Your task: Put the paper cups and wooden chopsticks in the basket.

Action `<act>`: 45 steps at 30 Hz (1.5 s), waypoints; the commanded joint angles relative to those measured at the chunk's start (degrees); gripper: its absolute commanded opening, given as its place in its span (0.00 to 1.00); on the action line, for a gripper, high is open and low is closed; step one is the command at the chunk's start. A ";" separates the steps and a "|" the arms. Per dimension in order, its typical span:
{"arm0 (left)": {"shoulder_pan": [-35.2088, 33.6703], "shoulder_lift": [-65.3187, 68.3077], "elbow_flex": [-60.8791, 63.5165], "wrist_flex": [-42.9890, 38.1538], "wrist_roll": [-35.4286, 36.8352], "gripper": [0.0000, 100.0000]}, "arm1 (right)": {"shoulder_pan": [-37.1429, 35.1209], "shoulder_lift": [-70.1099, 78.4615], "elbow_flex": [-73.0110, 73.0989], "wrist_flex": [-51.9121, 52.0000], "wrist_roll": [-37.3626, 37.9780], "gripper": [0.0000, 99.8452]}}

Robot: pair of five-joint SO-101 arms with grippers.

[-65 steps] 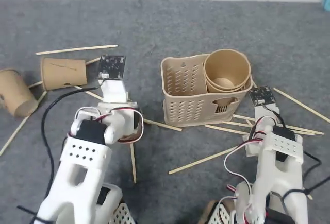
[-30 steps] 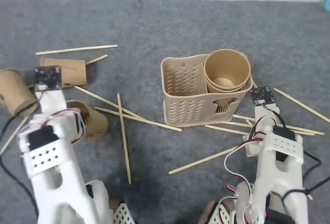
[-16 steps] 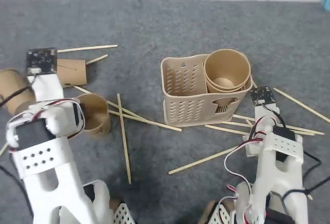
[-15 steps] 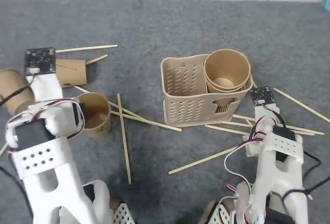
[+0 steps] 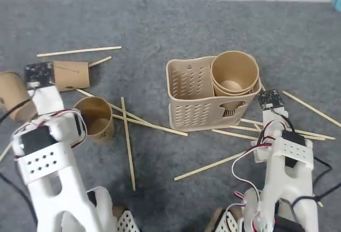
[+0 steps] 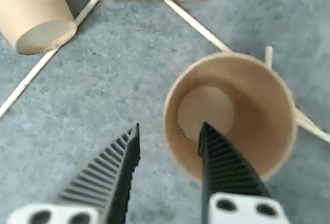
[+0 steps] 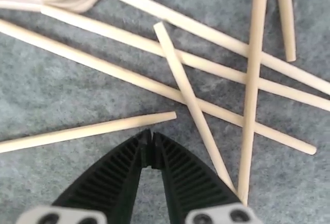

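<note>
Left end effector spread, one finger inside the mouth-up paper cup, one outside. Cup on table at 9 o'clock from basket, well apart. Pinch the wall lightly to avoid crushing, lift straight, clear the chopsticks beside it. Right end effector pressed together, empty.

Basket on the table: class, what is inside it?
The basket holds nested paper cups in one compartment. Nothing sticks out of the other, whose floor is hidden by its wall. How many cups are nested cannot be told.
</note>
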State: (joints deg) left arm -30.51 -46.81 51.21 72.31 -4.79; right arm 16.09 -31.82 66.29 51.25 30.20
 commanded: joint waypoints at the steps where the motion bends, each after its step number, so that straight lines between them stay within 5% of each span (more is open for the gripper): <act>1: -0.18 0.18 4.44 -8.26 0.79 0.18 | -0.22 -1.98 0.00 -0.22 0.79 0.01; 9: 0.26 -0.18 10.15 -16.62 6.77 0.18 | -0.13 -1.98 0.00 -0.22 0.70 0.01; 15: 6.15 -0.26 11.30 -17.23 9.05 0.00 | -0.04 -1.98 0.00 -0.22 0.62 0.01; 22: 9.76 -0.35 10.68 -17.14 12.84 0.01 | 0.04 -1.98 0.00 -0.22 0.62 0.01; 34: 8.44 -0.35 -12.18 -4.31 25.58 0.01 | 0.04 -1.98 0.00 -0.22 0.62 0.01; 45: 20.75 0.09 -32.84 -1.49 38.86 0.01 | 0.04 -1.98 0.00 -0.22 0.62 0.01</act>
State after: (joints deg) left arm -13.89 -46.81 24.31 70.90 29.76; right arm 16.09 -31.82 66.29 51.25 30.20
